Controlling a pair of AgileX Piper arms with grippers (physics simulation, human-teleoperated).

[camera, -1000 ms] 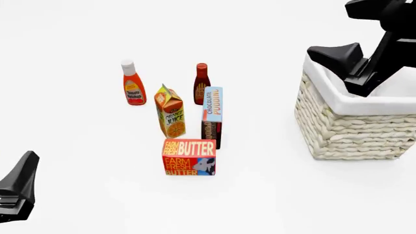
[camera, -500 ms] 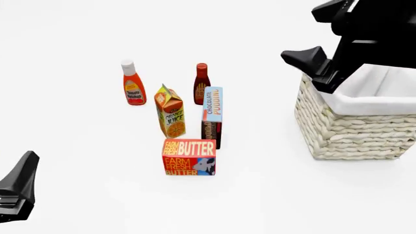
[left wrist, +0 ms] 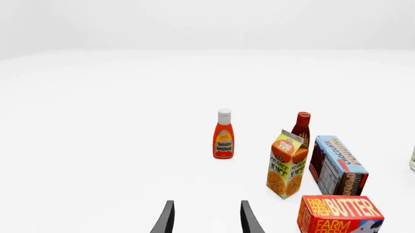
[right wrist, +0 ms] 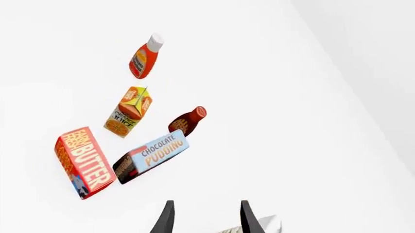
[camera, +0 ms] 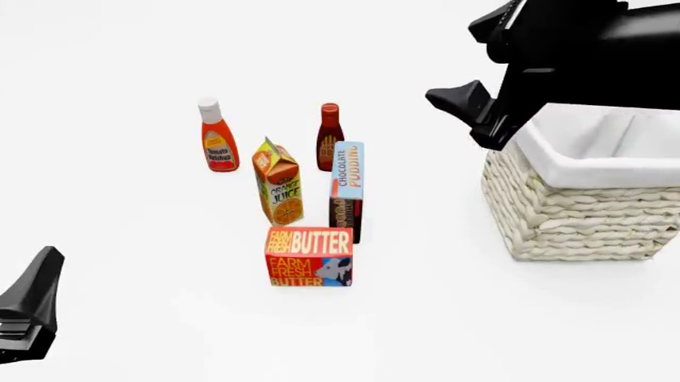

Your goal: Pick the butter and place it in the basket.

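The fingers (right wrist: 170, 217) of the right gripper (right wrist: 204, 218) are seen spread apart with nothing between them, and the same parted, empty state is shown for the left gripper (left wrist: 204, 218) in its own wrist view. The right gripper (camera: 467, 107) is held high over the near-left corner of the basket (camera: 574, 207), pointed left toward the groceries; this is judged to be an approach toward the butter (camera: 309, 256), with no contact made yet. The left gripper (camera: 30, 306) is kept low at the near-left edge of the scene, well apart from everything, presumably parked out of the way.

The butter is found standing on the table (camera: 127, 223), nearest of the cluster, with its lettered face turned to the near side. Just behind it stands the chocolate pudding box (camera: 346, 191), close to or touching its far-right corner; whether contact exists cannot be told. The orange juice carton (camera: 279, 181) is set just behind on the left, and a ketchup bottle (camera: 218, 135) and a dark sauce bottle (camera: 330, 137) stand farther back.

Open room is left on the near, left and right sides of the butter, so a descent from above or from the right is judged the freest. Crowding on the far side is judged the risk: the pudding box could be toppled by a finger placed there. A clear stretch of table lies between butter and basket for the carry.
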